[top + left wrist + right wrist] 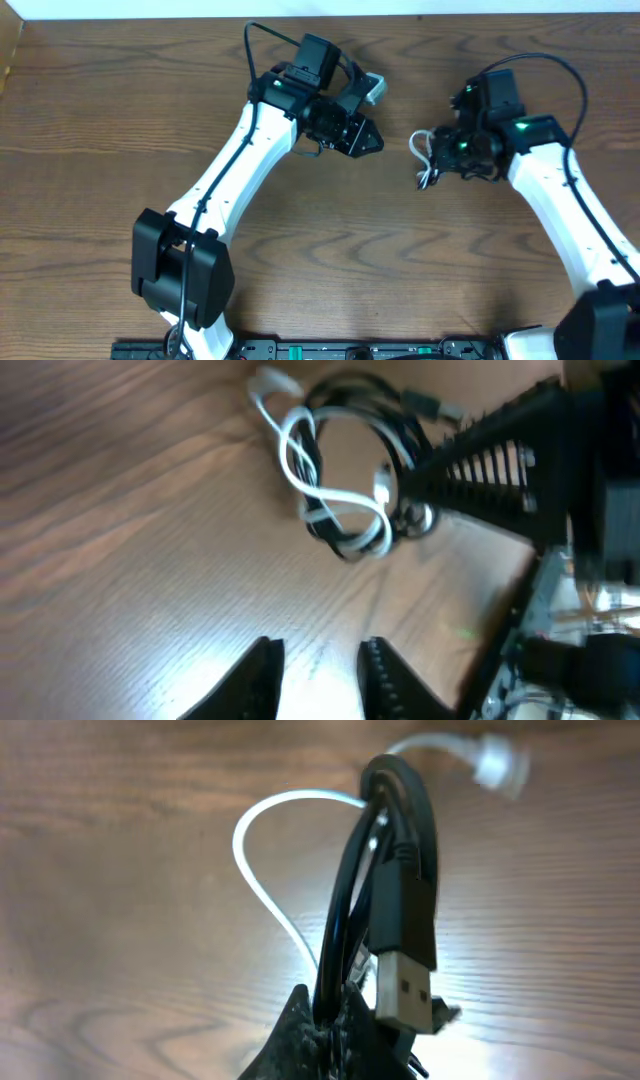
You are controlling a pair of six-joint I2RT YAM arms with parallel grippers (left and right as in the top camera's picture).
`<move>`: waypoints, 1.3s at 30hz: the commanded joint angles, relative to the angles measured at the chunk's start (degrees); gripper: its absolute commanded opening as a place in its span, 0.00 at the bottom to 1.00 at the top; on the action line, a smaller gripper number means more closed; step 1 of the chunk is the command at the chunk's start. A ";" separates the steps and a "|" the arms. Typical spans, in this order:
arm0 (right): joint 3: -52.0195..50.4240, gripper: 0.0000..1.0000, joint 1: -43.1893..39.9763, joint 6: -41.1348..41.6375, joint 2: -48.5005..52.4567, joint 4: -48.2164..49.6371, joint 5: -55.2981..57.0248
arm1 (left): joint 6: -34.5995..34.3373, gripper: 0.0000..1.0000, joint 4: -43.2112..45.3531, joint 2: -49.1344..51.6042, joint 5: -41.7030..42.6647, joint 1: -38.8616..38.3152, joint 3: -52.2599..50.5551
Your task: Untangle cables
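From overhead, soft and even light falls on the table (pixel 330 250), with only faint shadows beside my arms. My left wrist view is smeared with blur. The cable bundle (pixel 345 490) looks soft, and white glare spreads on the wood by my left gripper (pixel 318 675). At my right wrist the black cable (pixel 385 850) is fairly sharp, while the white cable (pixel 495 760) is out of focus at its far end.
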 commanded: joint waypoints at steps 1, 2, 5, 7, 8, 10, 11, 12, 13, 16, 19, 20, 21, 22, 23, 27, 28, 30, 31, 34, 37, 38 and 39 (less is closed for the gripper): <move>0.94 0.01 1.33 1.66 2.05 0.98 -5.60 | -3.13 0.33 -0.15 0.42 -7.37 -0.22 0.20; 0.94 0.01 1.36 1.92 2.25 1.70 -7.17 | -3.08 0.33 -0.17 0.42 -7.37 -0.22 0.20; 0.94 0.18 1.40 7.26 2.36 3.02 -8.26 | -3.06 0.35 -0.17 0.42 -7.39 -0.22 0.20; 0.94 0.60 1.44 9.35 2.47 4.15 -8.20 | -3.06 0.36 -0.15 0.42 -7.39 -0.20 0.20; 0.94 0.76 1.44 9.40 2.47 4.57 -7.89 | -3.06 0.36 -0.15 0.42 -7.39 -0.20 0.20; 0.94 0.88 1.33 9.40 2.47 4.59 -5.51 | -3.06 0.36 -0.20 0.42 -7.39 -0.20 0.20; 0.94 0.91 0.92 9.40 2.47 4.17 -4.00 | -3.06 0.36 -0.20 0.42 -7.37 -0.22 0.20; 0.94 0.92 0.42 9.38 2.47 3.85 -3.39 | -3.06 0.36 -0.20 0.42 -7.34 -0.22 0.20; 0.94 0.92 -0.39 9.31 2.47 3.39 -2.78 | -3.06 0.36 -0.22 0.42 -7.32 -0.31 0.20; 0.96 0.92 -4.07 7.54 2.45 2.36 -2.49 | -3.04 0.36 -0.37 0.42 -7.32 -0.87 -0.02; 0.96 0.91 -8.44 4.50 2.45 1.29 -2.99 | -2.03 0.36 -0.33 0.52 -7.32 -2.40 -0.96; 0.96 0.91 -9.62 3.67 2.45 1.07 -3.23 | -1.27 0.36 -0.31 0.55 -7.32 -2.99 -1.29; 0.96 0.91 -12.66 1.29 2.45 0.52 -4.22 | 0.83 0.36 0.48 0.76 -7.34 -4.66 -2.34; 0.96 0.91 -14.21 0.26 2.45 0.15 -4.66 | 1.88 0.36 1.22 0.85 -7.34 -5.53 -2.86; 0.96 0.91 -15.30 -0.15 2.45 -0.24 -4.94 | 3.15 0.37 2.29 1.01 -7.37 -6.45 -3.48; 0.96 0.90 -18.88 -0.57 2.45 -2.03 -5.07 | 2.64 0.39 6.12 2.67 -8.00 -9.64 -4.07; 0.96 0.90 -19.45 -0.59 2.45 -2.27 -5.05 | 0.70 0.40 7.10 3.30 -8.00 -10.21 -4.07; 0.94 0.90 -20.31 -1.42 2.45 -2.84 -5.03 | -9.03 0.40 10.23 5.81 -8.00 -11.80 -4.07; 0.94 0.90 -20.37 -1.42 2.45 -2.91 -4.98 | -12.33 0.40 11.06 6.67 -8.00 -12.28 -4.07; 0.92 0.90 -20.20 -1.57 2.47 -2.99 -4.81 | -22.05 0.39 13.49 9.79 -8.61 -13.81 -4.07; 0.92 0.90 -19.93 -1.62 2.47 -3.13 -4.35 | -34.01 0.39 14.27 13.29 -12.28 -15.06 -4.07; 0.90 0.90 -19.93 -1.62 2.47 -3.30 -4.33 | -35.87 0.39 14.25 13.92 -12.76 -15.17 -4.09; 0.87 0.90 -19.93 -1.64 2.47 -3.45 -4.35 | -37.86 0.39 14.05 14.45 -13.51 -15.26 -4.09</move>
